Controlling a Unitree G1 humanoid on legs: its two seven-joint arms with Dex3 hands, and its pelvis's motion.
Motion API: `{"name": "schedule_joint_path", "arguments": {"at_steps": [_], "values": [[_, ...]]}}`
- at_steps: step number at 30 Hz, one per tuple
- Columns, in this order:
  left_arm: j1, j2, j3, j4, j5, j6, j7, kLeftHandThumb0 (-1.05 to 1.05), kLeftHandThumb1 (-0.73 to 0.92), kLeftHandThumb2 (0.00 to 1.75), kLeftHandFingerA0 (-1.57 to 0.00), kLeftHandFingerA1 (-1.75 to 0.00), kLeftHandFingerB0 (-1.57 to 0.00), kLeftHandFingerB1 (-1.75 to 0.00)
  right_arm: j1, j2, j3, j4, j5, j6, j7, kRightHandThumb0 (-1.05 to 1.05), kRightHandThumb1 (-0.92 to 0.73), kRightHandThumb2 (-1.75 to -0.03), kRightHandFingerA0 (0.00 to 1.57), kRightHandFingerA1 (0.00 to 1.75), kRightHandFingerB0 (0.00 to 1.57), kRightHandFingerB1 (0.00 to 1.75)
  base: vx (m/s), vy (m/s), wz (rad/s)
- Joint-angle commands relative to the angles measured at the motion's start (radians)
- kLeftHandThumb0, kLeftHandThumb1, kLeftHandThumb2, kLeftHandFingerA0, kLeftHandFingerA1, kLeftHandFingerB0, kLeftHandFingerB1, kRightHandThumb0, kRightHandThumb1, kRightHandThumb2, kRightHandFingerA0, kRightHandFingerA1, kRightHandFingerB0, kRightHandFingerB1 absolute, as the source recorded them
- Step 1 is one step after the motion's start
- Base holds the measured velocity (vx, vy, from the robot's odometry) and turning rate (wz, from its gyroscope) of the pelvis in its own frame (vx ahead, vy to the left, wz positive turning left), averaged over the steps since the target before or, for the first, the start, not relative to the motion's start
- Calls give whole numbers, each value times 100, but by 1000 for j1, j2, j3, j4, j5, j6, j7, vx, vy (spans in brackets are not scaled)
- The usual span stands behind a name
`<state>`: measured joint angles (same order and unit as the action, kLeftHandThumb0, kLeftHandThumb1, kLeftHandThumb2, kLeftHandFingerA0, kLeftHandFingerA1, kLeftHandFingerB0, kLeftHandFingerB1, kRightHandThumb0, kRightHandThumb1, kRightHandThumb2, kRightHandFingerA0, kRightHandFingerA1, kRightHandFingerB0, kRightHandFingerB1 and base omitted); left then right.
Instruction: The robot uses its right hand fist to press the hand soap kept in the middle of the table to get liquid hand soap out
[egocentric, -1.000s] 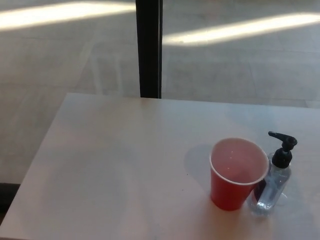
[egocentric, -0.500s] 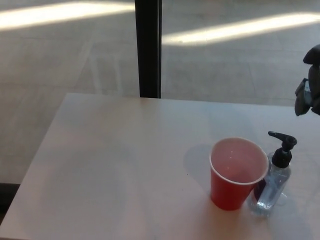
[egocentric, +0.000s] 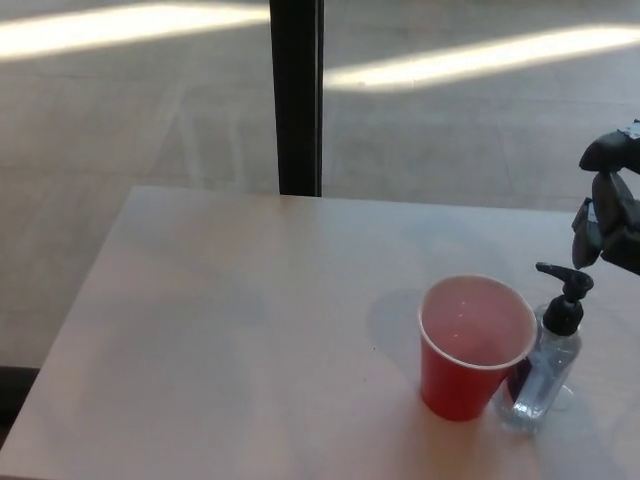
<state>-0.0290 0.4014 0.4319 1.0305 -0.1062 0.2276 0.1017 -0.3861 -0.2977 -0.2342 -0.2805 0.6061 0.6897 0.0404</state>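
Observation:
A clear hand soap bottle with a black pump head stands upright on the white table, near its right front. Directly to its left, touching or almost touching, stands a red plastic cup, upright, with its mouth under the pump spout. My right hand comes in at the right edge, black, hanging in the air a little above and to the right of the pump head, apart from it. Its fingers look curled inward, with nothing in them. The left hand does not show.
A black vertical post rises behind the table's far edge. Grey floor with bright light stripes lies beyond. The table's left edge slants down toward the front left corner.
My right hand has come in from the right edge, moving left and down toward the pump head. One second ago it was out of the picture. Bottle and cup have not moved.

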Motion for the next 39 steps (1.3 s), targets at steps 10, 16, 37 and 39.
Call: {"name": "schedule_joint_path", "arguments": {"at_steps": [10,16,37,39], "values": [[3,21,3,-11,-27,14,0,-34,76,138,-42,-104,-17,-81,74,11,51,51,-74,-33,46,-18,-55,-130,97,175,66,172,0,0,0],[-10,26,1,3,-25,18,10,-37,76,137,-47,-112,-20,-88,92,1,54,92,-100,-60,60,-18,-52,-135,99,175,68,174,0,0,0],[-17,41,-44,-17,-16,15,-1,-45,87,133,-47,-94,-26,-79,211,-3,162,149,-147,-138,126,-19,-62,-116,95,175,72,156,0,0,0],[-17,41,-44,-25,-17,21,3,-45,86,134,-45,-92,-26,-78,212,-6,167,153,-147,-143,127,-19,-62,-117,96,175,73,155,0,0,0]]}}
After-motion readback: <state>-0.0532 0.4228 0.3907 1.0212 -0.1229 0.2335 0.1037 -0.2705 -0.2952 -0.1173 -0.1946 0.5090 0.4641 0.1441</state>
